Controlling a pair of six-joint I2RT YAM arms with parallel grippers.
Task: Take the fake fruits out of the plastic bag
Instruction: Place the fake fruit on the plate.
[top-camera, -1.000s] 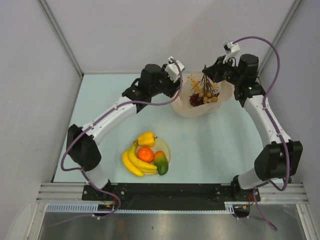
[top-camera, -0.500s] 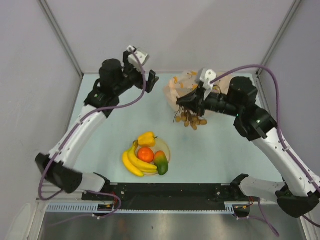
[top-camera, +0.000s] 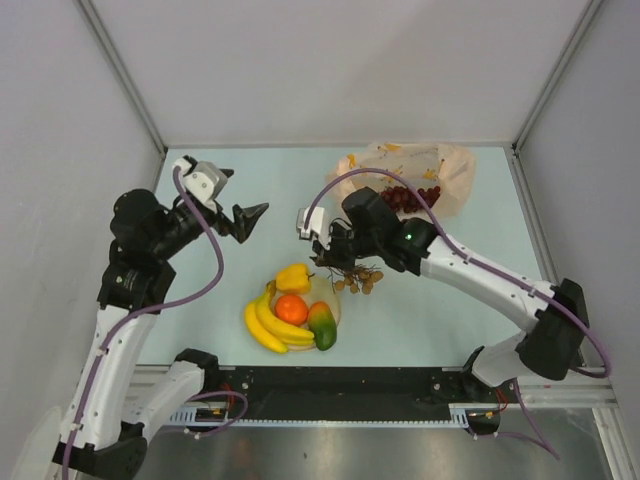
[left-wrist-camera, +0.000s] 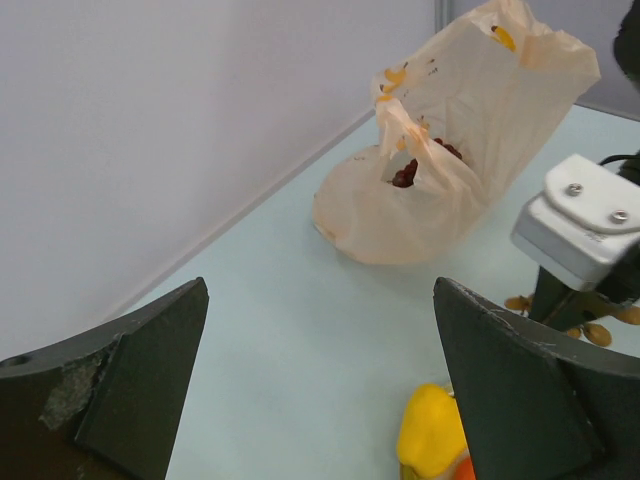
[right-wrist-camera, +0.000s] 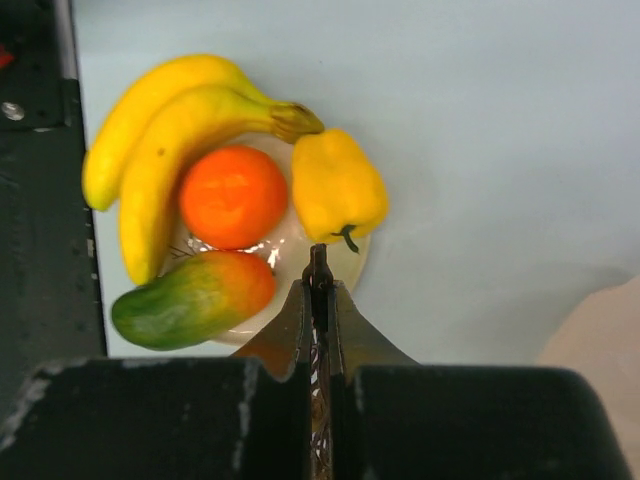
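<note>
**As a Bunch Left the Bag, the Left Tool Let Go**

While the right tool (top-camera: 335, 252) swung from the bag (top-camera: 452, 168) toward the plate (top-camera: 334, 296), it stayed clenched on a thin stem. A tan bunch (top-camera: 358, 283) hung from that stem just beside the plate's far rim. Whether the bunch touched the desk (top-camera: 440, 300) could not be told. A second earlier this tool had been up at the bag's mouth. Its wrist view now looked straight down on the plate, with the pinched tips over the rim next to the pepper (top-camera: 293, 277).

The left tool (top-camera: 238, 195), which had been at the bag's edge, had drawn back to the left side of the desk. It stood released, jaws wide, with nothing between them. The bag, held by neither tool, lay slumped at the far right, well apart from the left one.

The banana (top-camera: 265, 325), orange (top-camera: 291, 309), pepper and mango (top-camera: 321, 326) sat together on the plate. Red grapes (top-camera: 405, 197) showed through the bag's opening, so the job looked unfinished. The tan bunch was out but not set down, and at least one cluster seemed to remain inside. Another pull would probably need the left tool back on the bag.
</note>
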